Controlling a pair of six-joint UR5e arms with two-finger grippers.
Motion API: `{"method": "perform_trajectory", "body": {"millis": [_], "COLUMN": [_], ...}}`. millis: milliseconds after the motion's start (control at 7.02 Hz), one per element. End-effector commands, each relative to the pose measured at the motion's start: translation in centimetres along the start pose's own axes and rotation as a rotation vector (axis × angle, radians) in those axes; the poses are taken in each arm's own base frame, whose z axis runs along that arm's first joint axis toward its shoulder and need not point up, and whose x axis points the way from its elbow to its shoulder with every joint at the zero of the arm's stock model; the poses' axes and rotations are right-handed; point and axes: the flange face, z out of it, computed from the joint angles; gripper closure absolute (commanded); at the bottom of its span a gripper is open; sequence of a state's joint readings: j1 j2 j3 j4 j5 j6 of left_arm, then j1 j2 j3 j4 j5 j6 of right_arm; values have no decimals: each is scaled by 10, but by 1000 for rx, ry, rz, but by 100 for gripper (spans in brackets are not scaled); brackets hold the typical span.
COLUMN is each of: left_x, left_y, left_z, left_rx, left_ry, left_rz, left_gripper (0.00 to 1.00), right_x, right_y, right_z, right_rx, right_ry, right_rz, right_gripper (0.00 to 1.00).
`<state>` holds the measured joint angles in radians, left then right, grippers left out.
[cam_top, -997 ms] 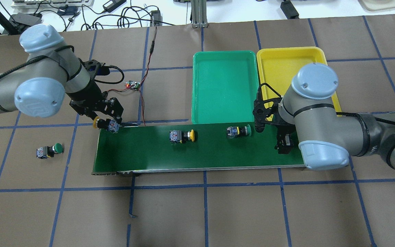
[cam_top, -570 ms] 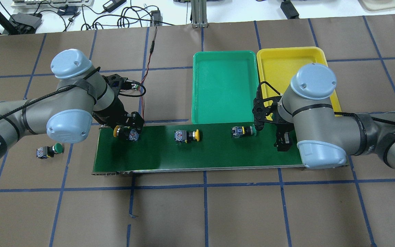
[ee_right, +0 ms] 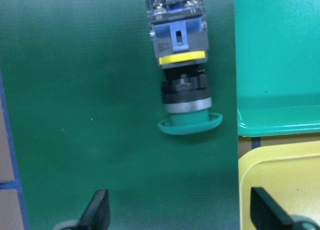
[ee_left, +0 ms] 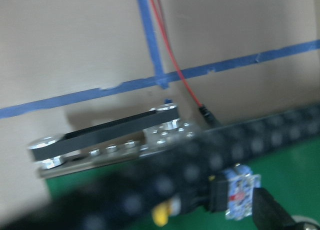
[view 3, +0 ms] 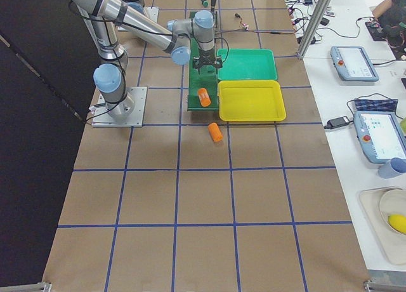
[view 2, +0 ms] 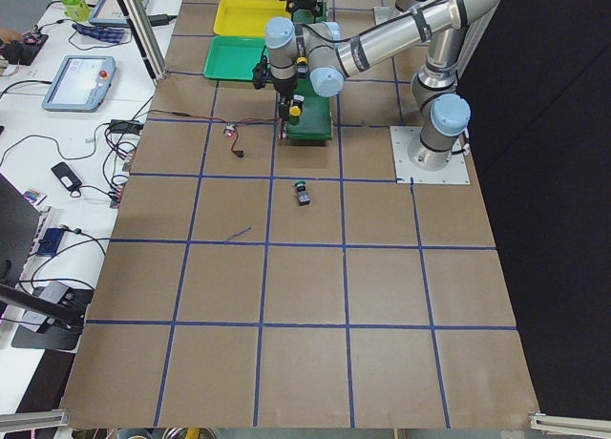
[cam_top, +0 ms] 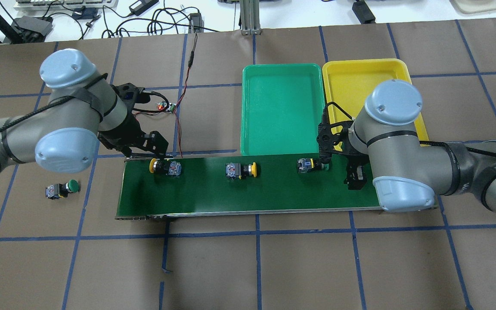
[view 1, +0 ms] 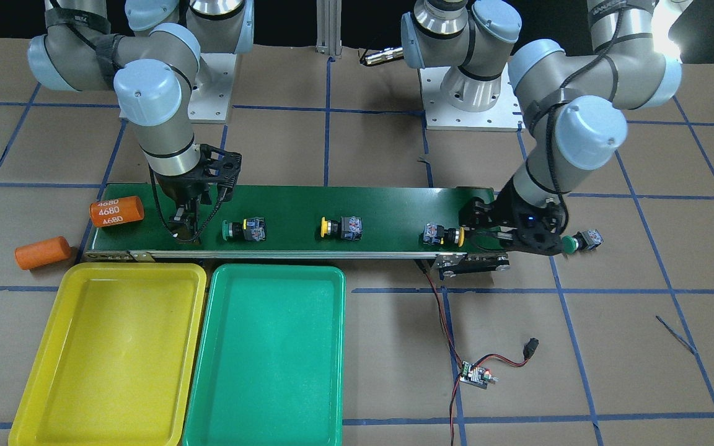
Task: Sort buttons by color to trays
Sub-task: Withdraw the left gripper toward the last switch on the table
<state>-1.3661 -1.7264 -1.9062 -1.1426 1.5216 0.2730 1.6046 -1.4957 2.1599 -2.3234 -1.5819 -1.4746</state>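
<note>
Three buttons lie on the dark-green belt [cam_top: 248,193]. A yellow one [cam_top: 164,167] is at its left end, a yellow one [cam_top: 241,170] is mid-belt, and a green one [cam_top: 310,165] is near the right end. The second green button [cam_top: 60,189] lies on the table to the left. My left gripper [cam_top: 155,147] is open and empty, just behind the left yellow button [view 1: 440,234]. My right gripper [cam_top: 355,183] is open over the belt, and the green button [ee_right: 182,90] lies in front of its fingers [ee_right: 100,210]. The green tray [cam_top: 280,107] and the yellow tray [cam_top: 360,82] are empty.
An orange cylinder marked 4680 [view 1: 116,211] lies at the belt's end by my right arm, and another [view 1: 42,253] lies on the table beside it. A small circuit board [cam_top: 167,106] with red wire lies behind the belt's left end.
My left gripper carried a yellow button onto the belt's left end, let it go and drew back. The other two belt buttons drifted toward my right gripper. The right arm stayed put.
</note>
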Motion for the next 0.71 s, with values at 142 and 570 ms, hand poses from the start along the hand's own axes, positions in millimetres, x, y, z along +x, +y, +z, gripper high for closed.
{"method": "perform_trajectory", "body": {"millis": [142,570], "left_x": [-197,-256], "left_y": [4,40], "left_z": [28,90], "left_rx": [-45,-107], "left_ry": [37,116], "left_rz": [-222,-359], "left_gripper": [0,0], "right_x": [0,0], "right_y": [0,-1], "right_z": [0,0], "right_rx": [-1,2], "right_ry": [-1,-1], "right_rz": [-1,-1], "right_gripper": [2,2]}}
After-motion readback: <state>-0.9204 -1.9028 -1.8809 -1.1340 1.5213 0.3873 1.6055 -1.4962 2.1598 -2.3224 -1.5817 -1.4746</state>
